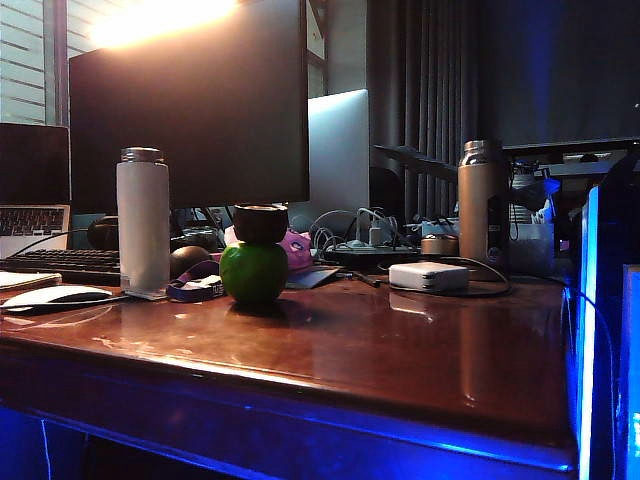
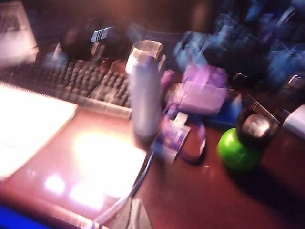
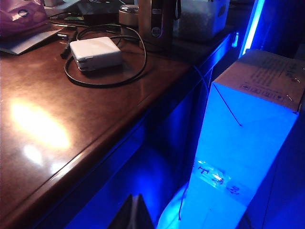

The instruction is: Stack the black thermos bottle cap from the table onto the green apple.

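With the black thermos bottle cap [image 1: 260, 222] sitting on top of the green apple [image 1: 254, 272] on the table [image 1: 400, 350], the left gripper [image 2: 132, 215], closed and empty, should withdraw without nudging the apple, while the right gripper [image 3: 133, 213], pressed together, idles beyond the table's edge.

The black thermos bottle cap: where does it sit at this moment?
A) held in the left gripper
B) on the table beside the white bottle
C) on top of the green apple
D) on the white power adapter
C: in the exterior view the black thermos bottle cap rests directly on the green apple, and the left wrist view shows the same stack with no gripper touching it.
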